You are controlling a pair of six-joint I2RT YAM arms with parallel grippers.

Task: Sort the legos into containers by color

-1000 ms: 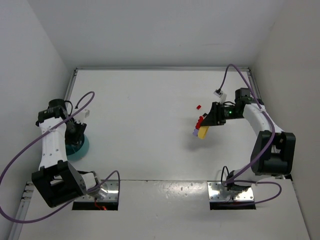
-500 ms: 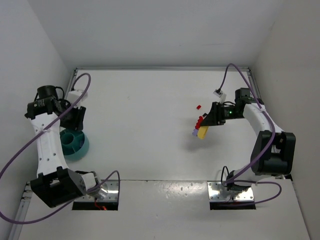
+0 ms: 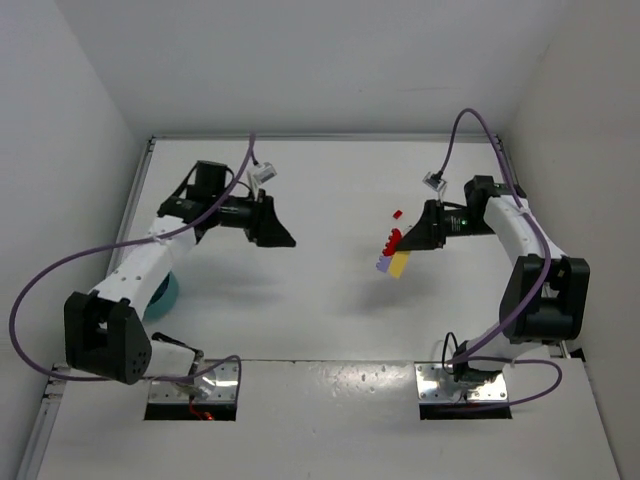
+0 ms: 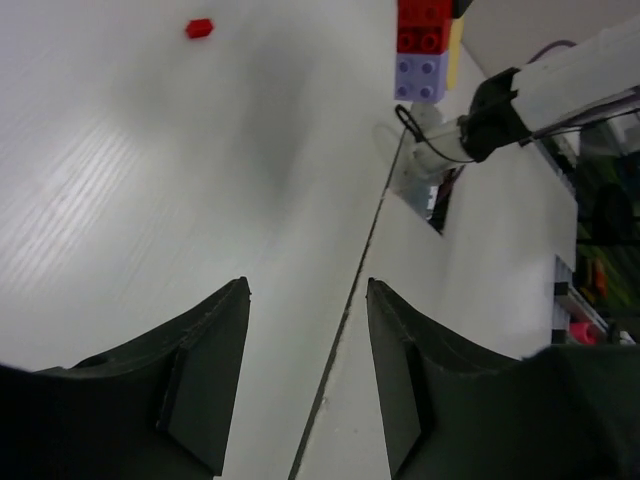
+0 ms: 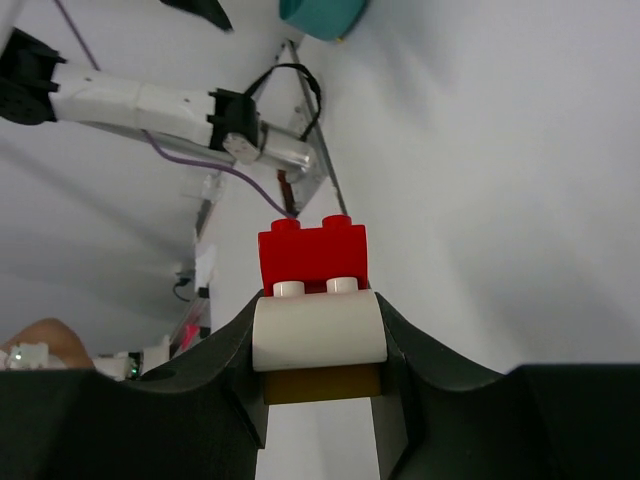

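Observation:
My right gripper (image 3: 413, 238) (image 5: 318, 318) is shut on a small stack of legos (image 3: 393, 253) held above the table. The stack is a red brick (image 5: 312, 255), a pale lavender brick (image 5: 318, 335) and a yellow one (image 5: 322, 383). The left wrist view shows the same stack (image 4: 424, 45) at its top edge. One tiny red brick (image 3: 397, 213) (image 4: 199, 28) lies loose on the table behind it. My left gripper (image 3: 278, 236) (image 4: 307, 290) is open and empty over mid-table, pointing at the stack. The teal bowl (image 3: 169, 296) (image 5: 320, 15) sits at the left, mostly hidden by the left arm.
White walls close in the table (image 3: 320, 190) on three sides. Two metal mounting plates (image 3: 200, 385) (image 3: 465, 385) lie at the near edge by the arm bases. Purple cables loop off both arms.
The left arm has swung from above the teal bowl out to mid-table, toward the right gripper, and its jaws have widened. The right gripper shifted slightly left with the stack.

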